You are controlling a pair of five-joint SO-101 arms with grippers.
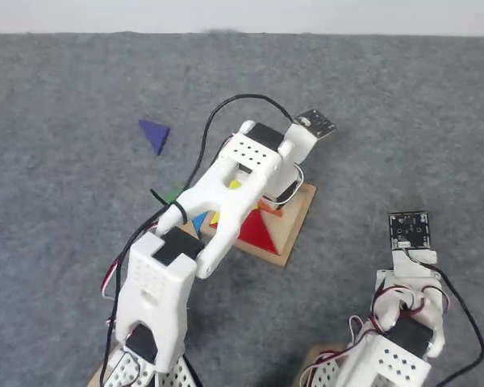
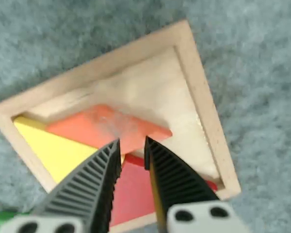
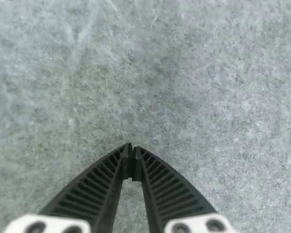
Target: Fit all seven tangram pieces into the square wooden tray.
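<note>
**Tangram tray, partly filled; two pieces noted off the tray**

Item 1. Square wooden tray (image 1: 294, 230). Set on the grey carpet (image 1: 73, 72) near the middle of the table, turned corner-on to the arms. In the left wrist view a broad part of its floor is seen bare along two adjoining walls.

Item 2. Pieces in the tray. An orange piece (image 2: 104, 125) is laid flat toward the middle. A yellow triangle (image 2: 56, 150) is touching it, set into one corner. A red triangle (image 2: 131, 191) is laid beside both, against a wall.

Item 3. Pieces off the tray. A blue triangle (image 1: 155, 134) is lying on the carpet, well apart from the tray. A green piece (image 1: 173, 194) is lying just beside the tray, partly hidden by the left arm (image 1: 226, 181). A small blue piece (image 1: 198, 221) is seen at the arm's edge; whether it is in the tray cannot be told.

Item 4. Left gripper (image 2: 132, 143). Held above the tray, over the place where orange and red meet. The jaws are parted by a narrow gap, and nothing is held between them.

Item 5. Right gripper (image 3: 131, 148). Held over bare carpet, well apart from the tray. The jaws are pressed together at the tips, and nothing is pinched. The right arm (image 1: 403, 322) is folded near the table's near edge.
</note>
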